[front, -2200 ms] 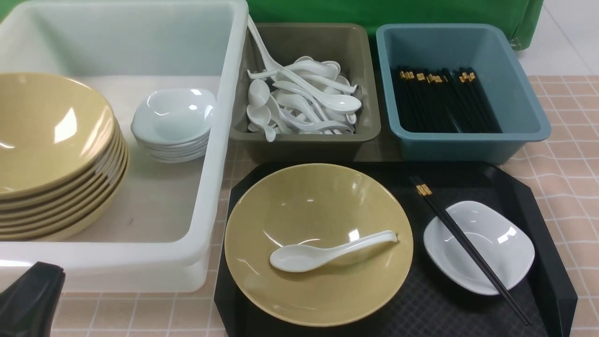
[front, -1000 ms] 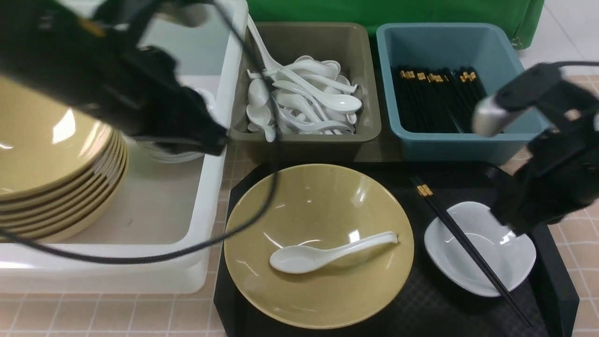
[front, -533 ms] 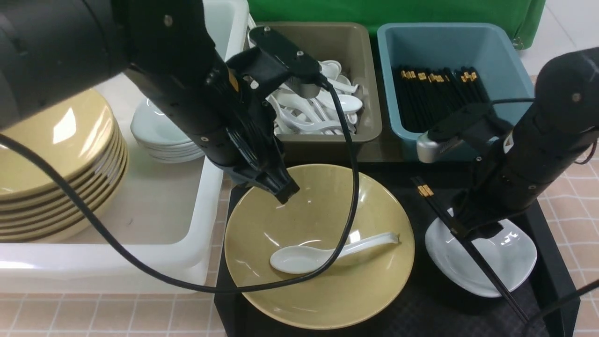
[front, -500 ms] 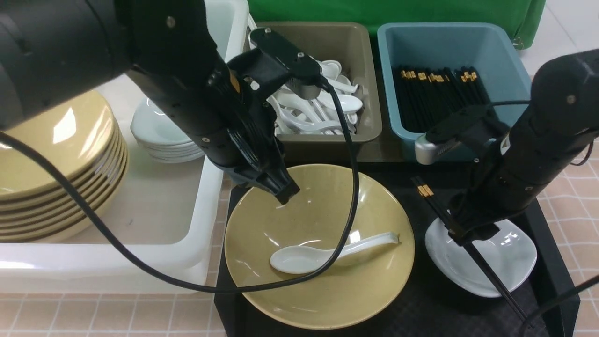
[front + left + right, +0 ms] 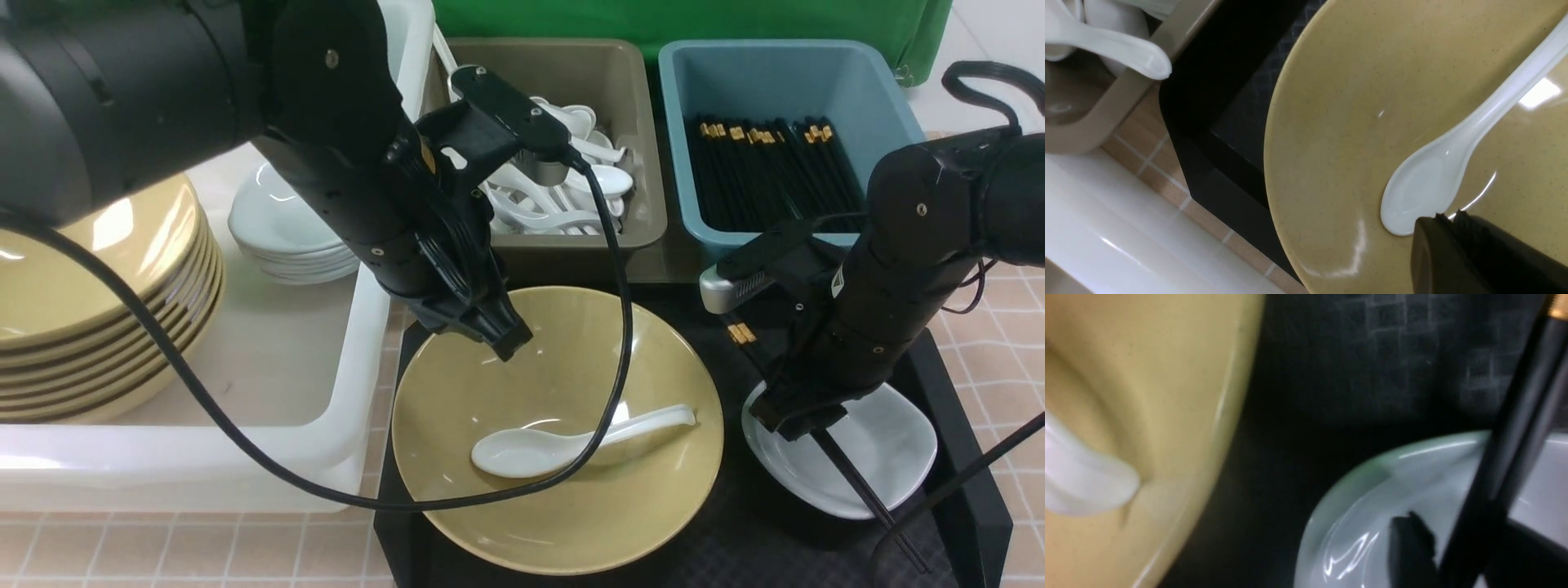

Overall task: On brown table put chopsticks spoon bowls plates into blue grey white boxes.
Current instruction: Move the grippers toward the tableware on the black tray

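1. Since 0.5 s back, the left pincer [image 5: 510, 343] has edged slightly right and nearer over the bowl. The right pincer [image 5: 798, 420] has shifted left and come down at the plate's left edge. 2.2 s back neither arm was over the tray. Tableware unmoved.
2. Left pincer: tip sits over the far-left inside of the bowl [image 5: 457, 408]. In the left wrist view its fingers [image 5: 1453, 253] look pressed together with nothing between them, and the tip overlaps the end of the spoon's scoop.
3. Spoon [image 5: 522, 451] lies inside the bowl, scoop left, handle pointing right toward the rim.
4. Right pincer: at the left rim of the plate [image 5: 890, 441], right on the chopsticks [image 5: 861, 490]. The right wrist view shows 1 finger [image 5: 1408, 543] just beside the sticks. Clamped or not, cannot tell.
5. Chopsticks lie diagonally across the plate, gold bands far-left, tips near-right on the tray.
6. Bowl (left) and plate (right) both sit on the black tray [image 5: 735, 539], which is on the bench [image 5: 1004, 245].
7. Boxes:
   - White tub [image 5: 359, 384], left, holds stacked bowls [image 5: 82, 269] and stacked plates [image 5: 269, 237].
   - Olive-grey box [image 5: 555, 257], far centre, holds loose spoons [image 5: 618, 181].
   - Teal-blue box [image 5: 890, 114], far right, holds a chopstick bundle [image 5: 775, 175].
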Robot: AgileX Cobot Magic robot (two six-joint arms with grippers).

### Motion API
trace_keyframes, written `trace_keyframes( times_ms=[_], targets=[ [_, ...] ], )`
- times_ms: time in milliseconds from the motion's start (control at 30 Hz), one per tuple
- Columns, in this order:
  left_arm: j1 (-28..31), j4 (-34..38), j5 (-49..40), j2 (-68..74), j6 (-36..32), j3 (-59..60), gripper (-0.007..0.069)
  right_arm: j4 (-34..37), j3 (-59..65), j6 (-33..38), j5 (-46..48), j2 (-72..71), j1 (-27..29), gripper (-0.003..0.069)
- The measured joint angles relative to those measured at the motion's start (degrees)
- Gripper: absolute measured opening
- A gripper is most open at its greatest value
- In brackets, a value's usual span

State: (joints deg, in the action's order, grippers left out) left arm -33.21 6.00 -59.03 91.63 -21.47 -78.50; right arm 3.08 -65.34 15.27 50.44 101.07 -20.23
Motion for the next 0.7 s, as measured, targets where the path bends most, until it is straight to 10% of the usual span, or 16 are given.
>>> trace_keyframes(
  times_ms=[433,700],
  targets=[
    [0.0,-0.11,0.11,0.0,0.07,0.0,0.0001,-0.06,-3.49,-0.48,4.49,-7.01,0.0,0.016],
    [0.0,0.42,23.0,0.7,2.97,-1.67,0.0001,-2.45,-17.86,-3.2,-10.23,-8.27,1.35,0.016]
  ],
)
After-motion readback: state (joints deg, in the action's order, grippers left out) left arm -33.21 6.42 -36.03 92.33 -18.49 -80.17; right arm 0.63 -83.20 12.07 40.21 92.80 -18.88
